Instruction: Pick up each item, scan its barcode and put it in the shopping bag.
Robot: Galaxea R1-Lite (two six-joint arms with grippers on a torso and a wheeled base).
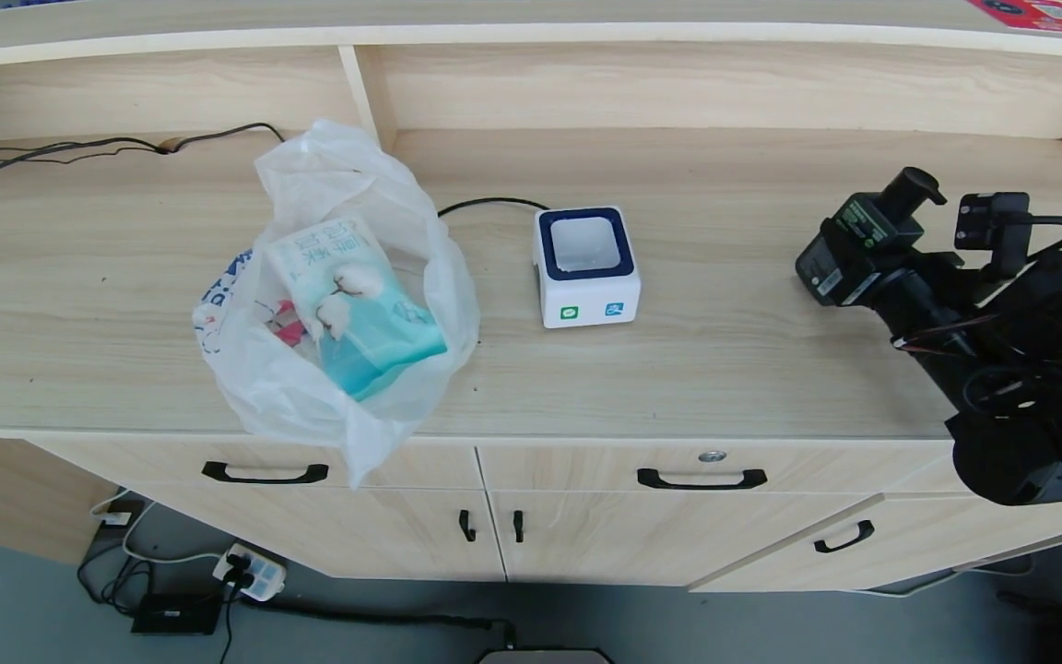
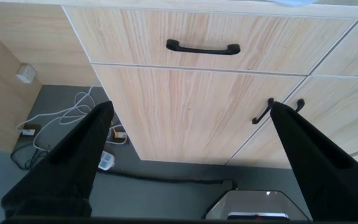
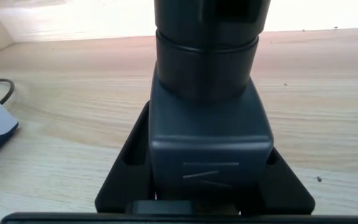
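The left end effector (image 2: 191, 111) hangs out past the table's front edge, facing the cupboard doors (image 2: 185, 112), its fingers spread wide with nothing between them. On the table (image 1: 725, 369), the shopping bag (image 1: 254, 378) lies open at the left with a blue tissue pack (image 1: 356, 314) already inside. Just to its right stands the white scanner (image 1: 584, 266), its window facing up. Well to the right of that, the right end effector (image 3: 207, 199) pinches a dark item (image 1: 849, 244) above the table. The item looks picked up but not yet scanned. The next move calls for carrying it left over the scanner window, barcode side down, though I cannot tell where its barcode sits.
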